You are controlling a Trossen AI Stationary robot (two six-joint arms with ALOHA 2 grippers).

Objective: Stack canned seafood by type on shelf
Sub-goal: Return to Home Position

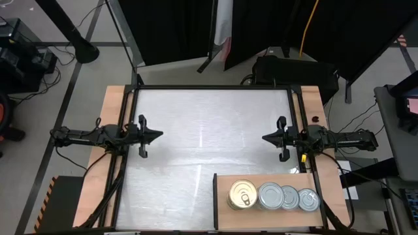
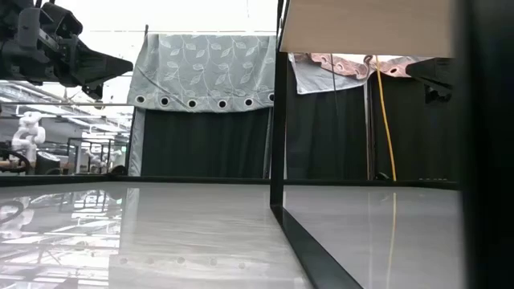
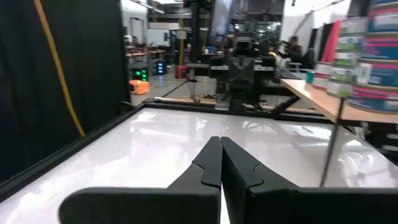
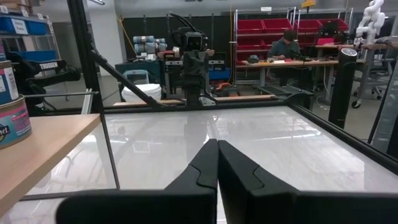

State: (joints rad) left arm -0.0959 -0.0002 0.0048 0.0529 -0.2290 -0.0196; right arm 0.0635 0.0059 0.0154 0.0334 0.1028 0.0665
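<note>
The shelf (image 1: 274, 181) is a light-brown wooden board raised on a black frame at the table's near right; its underside shows in the low view (image 2: 361, 28). On it stands a row of round cans: one with a gold pull-ring top (image 1: 243, 194) and three with silver-grey tops (image 1: 270, 196) (image 1: 289, 198) (image 1: 308, 200). In the left wrist view they show as stacks (image 3: 348, 56); a labelled can shows in the right wrist view (image 4: 11, 118). My left gripper (image 1: 157, 136) (image 3: 221, 140) is shut and empty above the table's left. My right gripper (image 1: 266, 138) (image 4: 217, 142) is shut and empty at the right, beyond the shelf's far edge.
The white glossy tabletop (image 1: 209, 130) lies between the two grippers. Narrow wooden side strips (image 1: 114, 117) and a black frame (image 1: 215, 87) border it. The shelf's black upright post (image 2: 278, 120) stands near the table's middle front.
</note>
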